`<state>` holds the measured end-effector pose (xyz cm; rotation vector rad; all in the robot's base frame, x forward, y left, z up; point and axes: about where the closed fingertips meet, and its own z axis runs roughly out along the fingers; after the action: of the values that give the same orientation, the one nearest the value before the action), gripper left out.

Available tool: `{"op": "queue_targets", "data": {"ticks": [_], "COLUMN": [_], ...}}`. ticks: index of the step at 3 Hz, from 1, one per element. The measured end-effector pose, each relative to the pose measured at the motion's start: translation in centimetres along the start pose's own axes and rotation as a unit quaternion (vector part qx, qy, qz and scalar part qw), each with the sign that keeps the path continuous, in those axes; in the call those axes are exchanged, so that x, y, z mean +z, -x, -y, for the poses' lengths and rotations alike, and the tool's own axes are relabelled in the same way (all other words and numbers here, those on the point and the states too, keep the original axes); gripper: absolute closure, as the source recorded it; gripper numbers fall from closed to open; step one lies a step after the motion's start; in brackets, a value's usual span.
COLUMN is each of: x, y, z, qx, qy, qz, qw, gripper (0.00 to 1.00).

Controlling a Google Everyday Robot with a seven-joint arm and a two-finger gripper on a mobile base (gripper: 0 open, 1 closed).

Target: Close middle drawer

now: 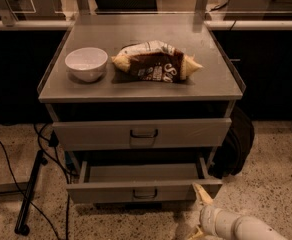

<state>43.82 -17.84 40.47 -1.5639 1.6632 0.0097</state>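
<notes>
The middle drawer [106,191] is pulled out below the cabinet's upper drawer. It has a plain grey tray inside [141,173] and a low front panel with a small loop handle [145,194]. My gripper [199,212] comes in from the bottom right on a white arm [236,226]. It is open. Its upper cream finger [202,194] is at the right end of the drawer's front panel, and its lower finger [196,231] is near the floor.
The taller-fronted upper drawer [96,133] is shut. A white bowl [86,63] and a snack bag [156,61] lie on the cabinet top [136,86]. A black bag [236,144] leans at the cabinet's right. Cables and a black pole [28,194] are on the floor at the left.
</notes>
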Motion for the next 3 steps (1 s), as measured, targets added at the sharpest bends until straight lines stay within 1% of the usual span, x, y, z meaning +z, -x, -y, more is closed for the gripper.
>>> {"op": "queue_targets", "data": {"ticks": [1,3], "x": [0.0,0.01], "y": [0.0,0.0], "z": [0.0,0.0], "qx": [0.0,0.0], "qy": [0.0,0.0], "qz": [0.0,0.0], "qw": [1.0,1.0], "gripper": [0.19,0.66]}}
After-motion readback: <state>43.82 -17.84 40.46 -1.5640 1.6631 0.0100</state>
